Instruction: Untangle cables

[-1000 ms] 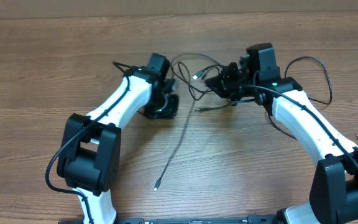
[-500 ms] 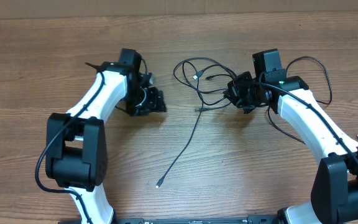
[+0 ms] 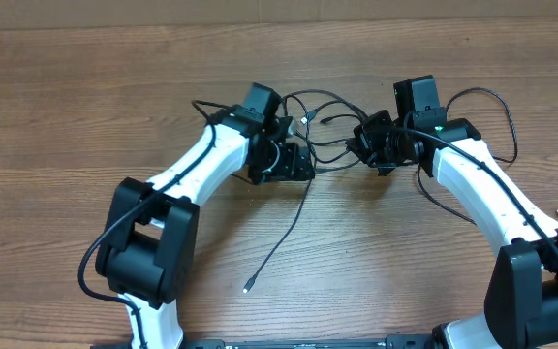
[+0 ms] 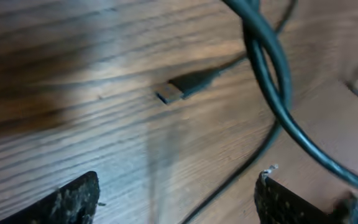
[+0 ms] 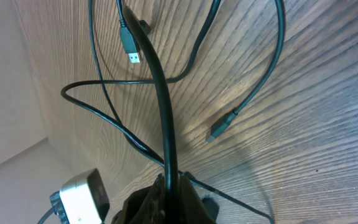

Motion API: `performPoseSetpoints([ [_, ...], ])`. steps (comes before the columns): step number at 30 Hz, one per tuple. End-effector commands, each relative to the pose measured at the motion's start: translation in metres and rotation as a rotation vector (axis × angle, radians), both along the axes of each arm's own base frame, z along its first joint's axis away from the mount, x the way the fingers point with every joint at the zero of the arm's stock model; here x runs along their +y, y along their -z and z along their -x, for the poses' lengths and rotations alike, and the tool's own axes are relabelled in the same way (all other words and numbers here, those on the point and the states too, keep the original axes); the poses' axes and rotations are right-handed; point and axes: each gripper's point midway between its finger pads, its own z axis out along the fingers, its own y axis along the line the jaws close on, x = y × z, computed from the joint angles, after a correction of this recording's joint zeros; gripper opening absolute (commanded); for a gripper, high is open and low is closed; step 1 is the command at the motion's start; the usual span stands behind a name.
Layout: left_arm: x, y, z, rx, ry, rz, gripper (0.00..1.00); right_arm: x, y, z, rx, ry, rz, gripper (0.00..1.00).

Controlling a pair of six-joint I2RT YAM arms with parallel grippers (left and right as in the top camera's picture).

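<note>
Black cables [image 5: 160, 93] just beside spread left hand [image 3: 292, 163], pinched in right hand [image 3: 366, 145]

Overhead even and soft, table [image 3: 66, 116] grain sharp, shadows faint, left wrist view dim and smeared (dark shadow at left), near cable [image 4: 251, 31] out of focus, right wrist view bright, crisp.

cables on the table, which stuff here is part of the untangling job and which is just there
job: cables, one gripped by the shut right end effector; open left end effector above them
just there: wooden table; arms' own thick wires
</note>
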Motion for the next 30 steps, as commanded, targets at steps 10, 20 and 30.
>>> performPoseSetpoints([
  [10,0.05,0.022,-0.024,-0.151,-0.222,-0.397,0.04,0.003,-0.007,0.001,-0.028,-0.063,-0.005,0.04],
  [20,0.123,0.025,-0.025,-0.118,-0.287,-0.614,0.04,0.001,-0.006,0.001,-0.039,-0.079,0.004,0.04],
  [30,0.012,0.0,-0.002,-0.1,0.214,0.061,0.86,0.002,-0.006,0.001,-0.041,-0.082,0.006,0.04],
])
